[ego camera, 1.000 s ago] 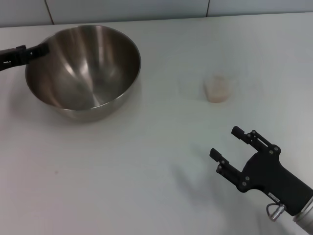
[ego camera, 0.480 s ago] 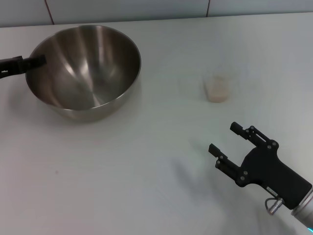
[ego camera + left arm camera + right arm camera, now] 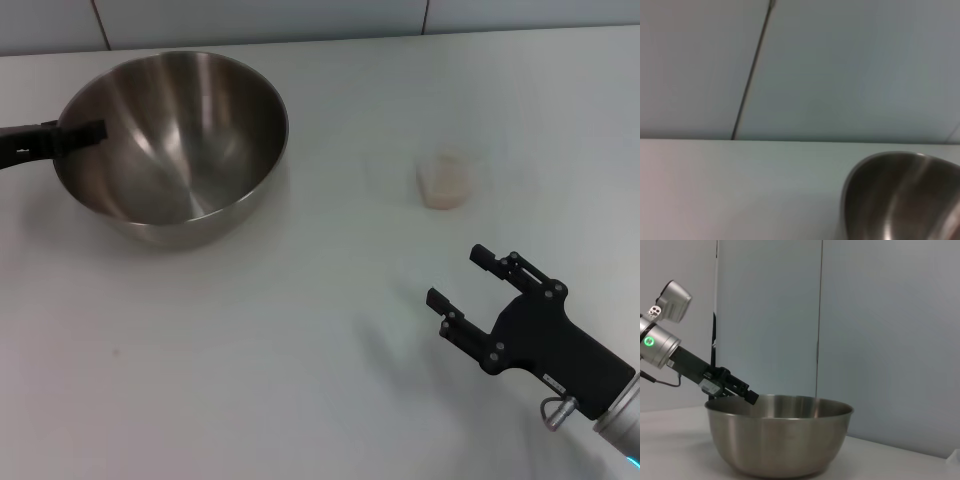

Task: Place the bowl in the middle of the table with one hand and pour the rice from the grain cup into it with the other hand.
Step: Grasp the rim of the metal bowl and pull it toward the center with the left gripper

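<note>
The steel bowl [image 3: 175,135] stands at the table's [image 3: 250,330] far left, upright and empty. It also shows in the left wrist view [image 3: 905,197] and in the right wrist view [image 3: 780,440]. My left gripper [image 3: 85,133] reaches in from the left and sits at the bowl's left rim; the right wrist view shows it [image 3: 740,390] just over that rim. The clear grain cup [image 3: 444,180] stands upright right of centre with rice [image 3: 444,188] in its bottom. My right gripper [image 3: 456,276] is open and empty above the table, nearer than the cup.
A pale tiled wall [image 3: 300,20] runs along the table's far edge, just behind the bowl. Bare tabletop lies between the bowl and the cup and across the near left.
My left gripper has lowered a little at the bowl's left rim and reached slightly further over it. The bowl and cup have not moved. My right gripper has barely moved.
</note>
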Action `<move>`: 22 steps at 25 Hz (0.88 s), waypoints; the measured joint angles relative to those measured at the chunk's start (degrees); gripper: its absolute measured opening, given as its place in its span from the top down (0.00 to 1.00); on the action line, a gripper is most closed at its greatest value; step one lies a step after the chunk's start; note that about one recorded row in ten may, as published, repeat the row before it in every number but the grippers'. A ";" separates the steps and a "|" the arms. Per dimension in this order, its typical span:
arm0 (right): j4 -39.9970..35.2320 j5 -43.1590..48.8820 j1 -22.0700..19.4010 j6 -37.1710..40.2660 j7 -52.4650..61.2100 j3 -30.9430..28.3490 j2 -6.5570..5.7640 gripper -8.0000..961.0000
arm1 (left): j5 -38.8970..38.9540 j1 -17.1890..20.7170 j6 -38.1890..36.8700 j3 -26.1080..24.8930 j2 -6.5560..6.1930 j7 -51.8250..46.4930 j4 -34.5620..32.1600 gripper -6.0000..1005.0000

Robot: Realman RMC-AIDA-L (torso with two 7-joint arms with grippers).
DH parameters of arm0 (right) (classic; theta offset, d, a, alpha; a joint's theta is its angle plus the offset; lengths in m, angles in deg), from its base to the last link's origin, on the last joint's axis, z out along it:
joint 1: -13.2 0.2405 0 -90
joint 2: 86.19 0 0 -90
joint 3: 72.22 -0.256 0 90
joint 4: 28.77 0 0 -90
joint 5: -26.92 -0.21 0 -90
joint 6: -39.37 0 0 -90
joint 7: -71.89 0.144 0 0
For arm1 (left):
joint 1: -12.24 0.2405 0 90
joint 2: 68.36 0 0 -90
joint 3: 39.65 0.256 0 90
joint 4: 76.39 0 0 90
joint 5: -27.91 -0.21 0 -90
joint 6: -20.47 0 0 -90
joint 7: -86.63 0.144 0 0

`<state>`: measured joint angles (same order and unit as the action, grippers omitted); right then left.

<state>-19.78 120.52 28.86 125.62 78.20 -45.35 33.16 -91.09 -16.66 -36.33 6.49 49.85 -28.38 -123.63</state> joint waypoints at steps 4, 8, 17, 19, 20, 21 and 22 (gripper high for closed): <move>-0.53 0.00 0.00 -0.20 0.02 -0.47 0.06 0.27 | -1.03 0.08 -0.38 2.99 -0.03 -1.40 -2.26 0.29; -0.56 0.00 0.12 -0.59 0.02 -0.75 0.09 0.27 | -3.79 0.03 -0.60 4.99 -0.02 -4.18 -4.48 0.37; -0.93 0.00 0.25 -0.75 0.02 -1.40 0.13 0.27 | -6.08 -0.15 -0.86 7.05 0.09 -6.96 -6.55 0.82; -0.93 -0.01 0.25 -0.75 0.02 -1.40 0.13 0.28 | -6.07 -0.10 -0.90 7.22 0.09 -6.96 -6.62 0.87; -0.92 -0.01 0.25 -0.76 0.02 -1.39 0.13 0.28 | -6.07 -0.10 -0.90 7.25 0.09 -6.97 -6.63 0.90; -0.92 -0.01 0.25 -0.75 0.02 -1.39 0.13 0.28 | -6.07 -0.10 -0.91 7.29 0.09 -6.97 -6.66 0.91; -0.91 -0.01 0.25 -0.76 0.02 -1.39 0.12 0.28 | -6.07 -0.10 -0.95 7.34 0.08 -6.98 -6.71 0.91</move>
<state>-20.69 120.51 29.11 124.86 78.22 -46.74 33.28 -97.16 -16.75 -37.28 13.83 49.94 -35.36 -130.34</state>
